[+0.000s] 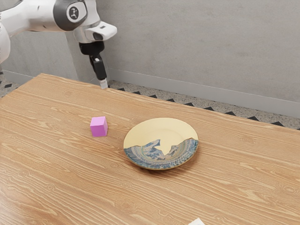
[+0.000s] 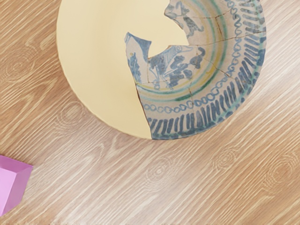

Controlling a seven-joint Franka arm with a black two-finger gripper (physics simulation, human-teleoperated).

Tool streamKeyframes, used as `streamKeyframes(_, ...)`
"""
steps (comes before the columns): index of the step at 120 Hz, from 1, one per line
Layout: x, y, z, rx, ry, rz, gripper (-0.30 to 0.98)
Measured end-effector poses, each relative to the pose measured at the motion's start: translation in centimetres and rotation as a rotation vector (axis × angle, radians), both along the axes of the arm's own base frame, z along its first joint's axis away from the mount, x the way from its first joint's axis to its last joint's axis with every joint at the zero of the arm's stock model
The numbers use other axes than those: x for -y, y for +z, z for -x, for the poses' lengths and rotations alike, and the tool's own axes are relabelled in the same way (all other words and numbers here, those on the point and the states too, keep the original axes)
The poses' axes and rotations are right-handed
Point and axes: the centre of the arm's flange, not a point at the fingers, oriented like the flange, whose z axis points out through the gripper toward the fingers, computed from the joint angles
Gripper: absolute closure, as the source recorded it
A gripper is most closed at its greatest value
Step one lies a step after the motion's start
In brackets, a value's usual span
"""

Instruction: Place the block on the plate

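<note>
One block [image 1: 98, 129] rests on table [image 1: 61, 187] near plate [image 1: 159, 127], not touching, probably so gripper [image 1: 103, 84] has room around it. Gripper hangs raised, apart from plate, likely for approach from above; released or clenched, cannot tell.

Plate [image 1: 161, 129] on table [image 1: 70, 187]. Block [image 1: 99, 127] on table, near plate, not touching, toward exterior view's left. Cut-off object [image 1: 197, 222] before plate, slightly toward exterior view's right. Wall [image 1: 197, 47] behind plate, beyond table.
</note>
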Motion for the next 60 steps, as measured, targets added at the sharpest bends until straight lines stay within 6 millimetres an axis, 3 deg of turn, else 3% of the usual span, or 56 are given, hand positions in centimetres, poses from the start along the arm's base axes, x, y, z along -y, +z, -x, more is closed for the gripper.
streamKeyframes(14,0.1,0.3,0.1,0.01,0.002,-0.008,0.0)
streamKeyframes(25,2.6,0.3,0.1,0.015,-0.045,-0.058,0.0)
streamKeyframes(33,3.1,-0.4,-0.3,0.012,-0.044,-0.085,0.0)
streamKeyframes(45,1.5,-1.8,-1.1,-0.001,-0.012,-0.106,0.0)
streamKeyframes(60,-2.3,-5.9,-3.4,-0.044,0.054,-0.123,0.0)
